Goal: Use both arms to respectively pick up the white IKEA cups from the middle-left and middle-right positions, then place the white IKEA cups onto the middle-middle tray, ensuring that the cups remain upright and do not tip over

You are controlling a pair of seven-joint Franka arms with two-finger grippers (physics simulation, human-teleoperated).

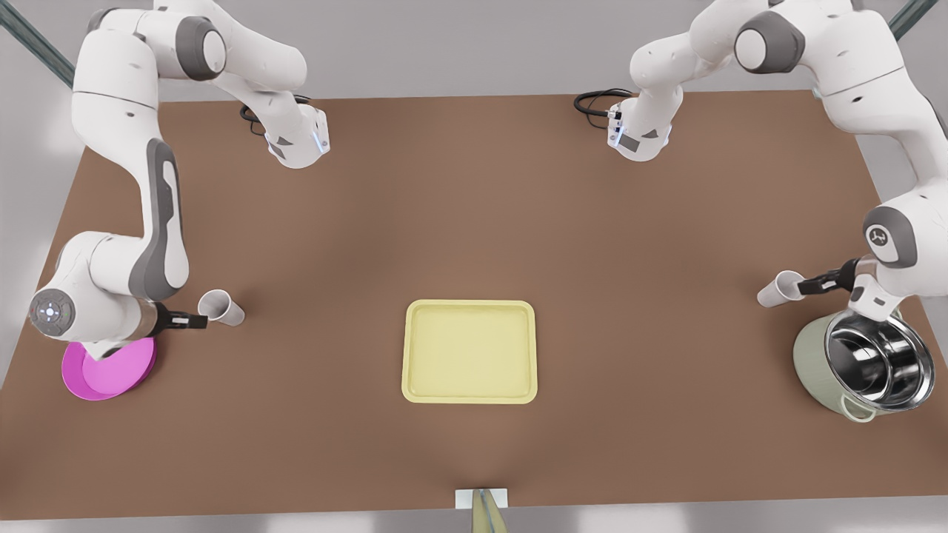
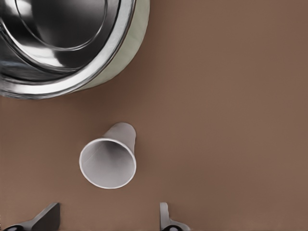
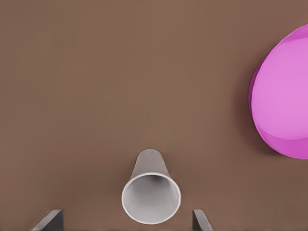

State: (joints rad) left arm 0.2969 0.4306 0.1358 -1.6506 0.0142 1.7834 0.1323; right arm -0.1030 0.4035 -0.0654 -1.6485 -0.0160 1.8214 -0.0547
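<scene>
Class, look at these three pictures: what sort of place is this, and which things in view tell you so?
Probably a simulated robot test bench, not a home: a bare brown table, a yellow tray at its centre, and the left gripper and right gripper, both open, each poised over a white cup.

One white cup (image 1: 221, 306) stands upright on the front view's left, beside the magenta dish (image 1: 109, 368). The other white cup (image 1: 780, 289) stands, seemingly upright, on the right by the green pot (image 1: 863, 364). Pale yellow tray (image 1: 469, 352) lies flat between them.

Two arms (image 1: 148, 222) (image 1: 852, 89). Two cups (image 1: 221, 306) (image 1: 779, 288). One tray (image 1: 469, 351). One dish (image 1: 109, 368). One pot (image 1: 863, 364). One tabletop (image 1: 474, 207).
</scene>
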